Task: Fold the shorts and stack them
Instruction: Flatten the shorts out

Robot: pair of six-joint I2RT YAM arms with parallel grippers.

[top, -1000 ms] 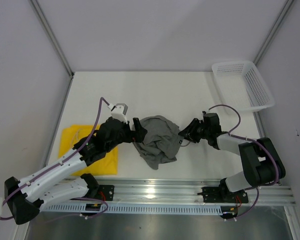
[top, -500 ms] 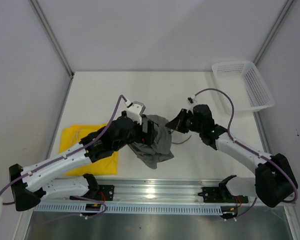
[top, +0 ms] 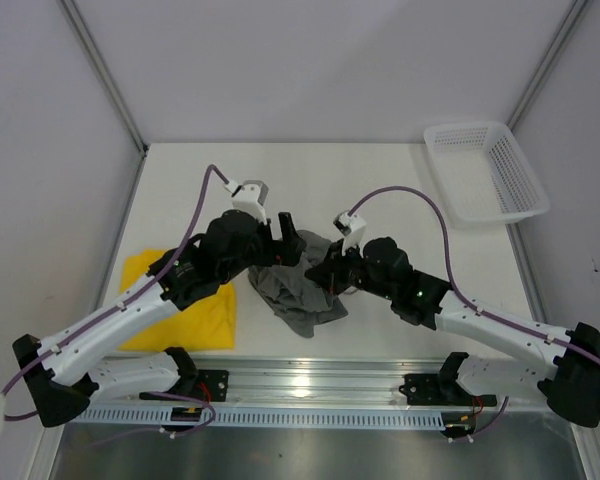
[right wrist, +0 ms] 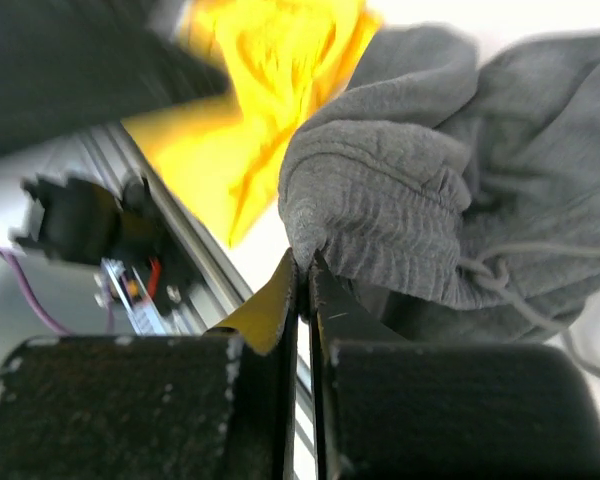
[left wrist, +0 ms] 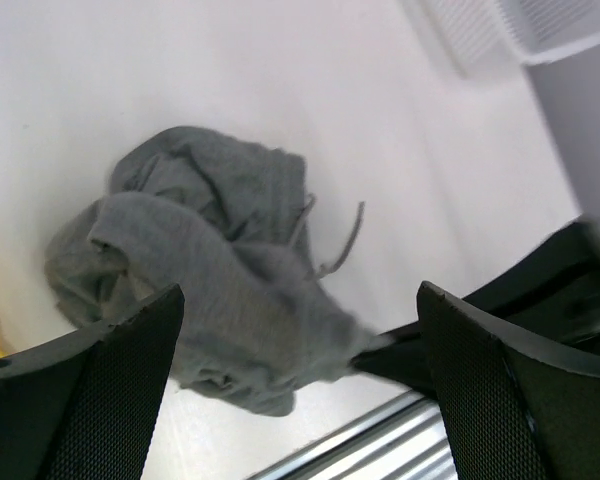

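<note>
The grey-green shorts [top: 302, 288] lie crumpled mid-table, drawstring loose. My right gripper [top: 318, 274] is shut on a bunched fold of their ribbed waistband [right wrist: 380, 215], the cloth pinched at the fingertips [right wrist: 305, 262]. My left gripper [top: 285, 243] hangs open high above the heap's far-left side, nothing between its fingers [left wrist: 90, 400]; the grey-green shorts [left wrist: 210, 260] show below it. The yellow shorts [top: 185, 310] lie flat at the near left, partly under the left arm, and appear behind the grey cloth [right wrist: 250, 120] in the right wrist view.
A white mesh basket [top: 485, 170] stands at the far right corner, also seen as the basket [left wrist: 520, 30] in the left wrist view. The metal rail [top: 310, 385] runs along the near edge. Walls close in on both sides.
My right arm swung left from the heap's right side, shut its jaws and now grips the grey-green shorts. The left gripper reached over the heap, then drew back, still open.
</note>
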